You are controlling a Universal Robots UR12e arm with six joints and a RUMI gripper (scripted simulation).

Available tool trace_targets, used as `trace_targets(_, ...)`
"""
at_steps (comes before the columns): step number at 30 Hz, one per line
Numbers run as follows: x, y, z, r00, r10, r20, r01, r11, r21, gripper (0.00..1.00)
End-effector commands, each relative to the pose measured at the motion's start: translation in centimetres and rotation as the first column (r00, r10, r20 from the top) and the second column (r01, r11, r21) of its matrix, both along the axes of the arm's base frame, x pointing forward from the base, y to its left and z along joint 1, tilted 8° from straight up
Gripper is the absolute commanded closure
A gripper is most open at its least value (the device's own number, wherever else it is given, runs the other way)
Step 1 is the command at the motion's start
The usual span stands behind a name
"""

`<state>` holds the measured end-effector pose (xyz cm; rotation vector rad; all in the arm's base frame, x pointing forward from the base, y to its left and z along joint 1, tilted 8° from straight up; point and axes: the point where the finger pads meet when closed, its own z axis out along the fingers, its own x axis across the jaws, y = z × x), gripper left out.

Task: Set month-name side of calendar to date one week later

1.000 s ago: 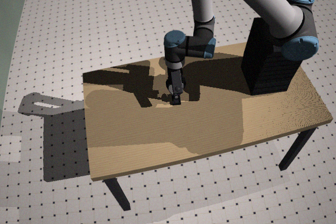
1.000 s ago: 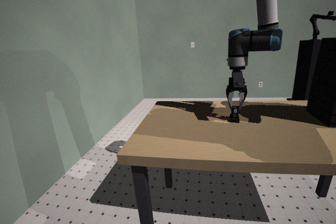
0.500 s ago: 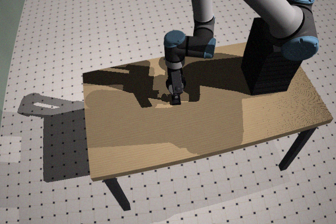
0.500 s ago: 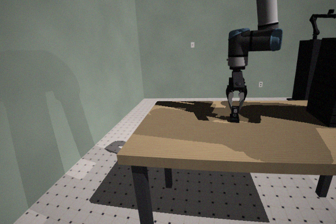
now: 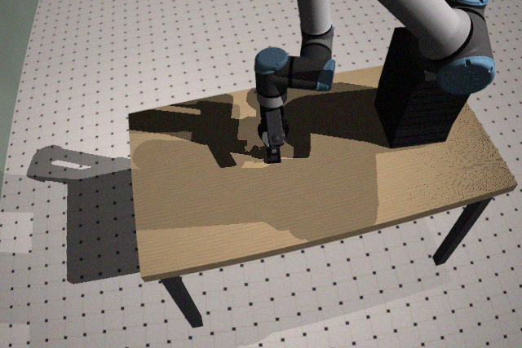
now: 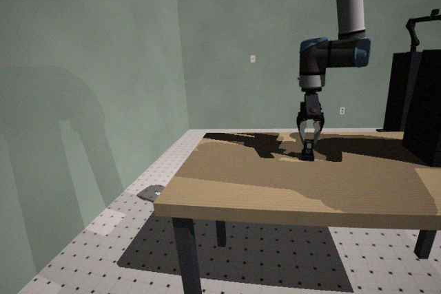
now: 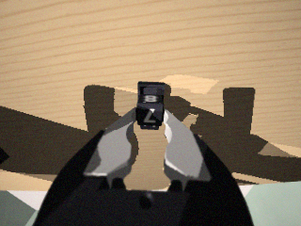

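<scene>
The small dark calendar tray (image 6: pixel 308 158) sits on the table. A dark cube (image 6: pixel 309 146) (image 5: pixel 274 151) over it shows a pale 8 towards the exterior camera. In the wrist view, a cube face with a pale 7 (image 7: pixel 150 116) shows between the fingertips, and a foreshortened 8 (image 7: pixel 150 98) shows beside it. My gripper (image 6: pixel 309 141) (image 7: pixel 150 108) points down with its two fingertips against opposite sides of this cube, shut on it. Whether the cube is flat or slightly raised or tilted is unclear. The second cube and the month's name cannot be made out.
The wooden table (image 5: pixel 236 196) (image 6: pixel 227 194) carries the dark robot pedestal (image 5: pixel 413 99) at its right end. The arm's broad shadows fall around the calendar, darkening it. The table's rear edge lies behind the gripper.
</scene>
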<state>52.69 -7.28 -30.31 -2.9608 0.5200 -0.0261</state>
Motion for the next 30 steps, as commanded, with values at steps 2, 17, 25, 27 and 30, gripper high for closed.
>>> trace_targets(2, 0.0, 0.0, -0.2, 1.0, 0.0, 0.001, 0.0, 1.0, 0.0, 0.89)
trace_targets(17, 0.1, 0.2, -1.3, 1.0, 0.0, 0.001, 0.0, 1.0, 0.0, 0.89)
trace_targets(25, 0.1, 0.2, -1.9, 1.0, 0.0, 0.001, 0.0, 1.0, 0.0, 0.89)
trace_targets(27, 0.1, 0.2, -2.0, 1.0, 0.0, 0.001, 0.0, 1.0, 0.0, 0.89)
trace_targets(30, 0.1, 0.3, -2.1, 1.0, 0.0, 0.001, 0.0, 1.0, 0.0, 0.89)
